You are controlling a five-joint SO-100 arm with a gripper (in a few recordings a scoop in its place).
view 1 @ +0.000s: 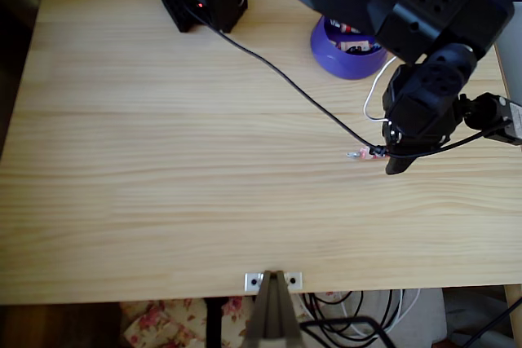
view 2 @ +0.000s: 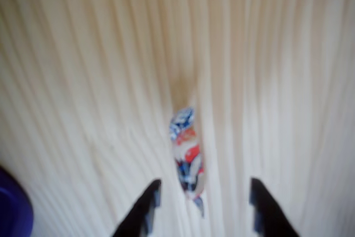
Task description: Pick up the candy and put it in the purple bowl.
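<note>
Gripper: in the wrist view the gripper (view 2: pixel 202 206) has its two dark fingers spread apart, holding nothing; in the overhead view it (view 1: pixel 397 160) hangs low over the right half of the table (view 1: pixel 163 160).
Candy: the candy (view 2: pixel 187 156) lies flat on the wood, lengthwise between the fingers, its near end level with the tips, nearer the picture-left finger, touching neither as far as the blur allows; in the overhead view it (view 1: pixel 359 153) pokes out just left of the gripper.
Bowl: the bowl (view 1: pixel 347 55) stands near the far edge, well apart from the candy, partly under the arm.
</note>
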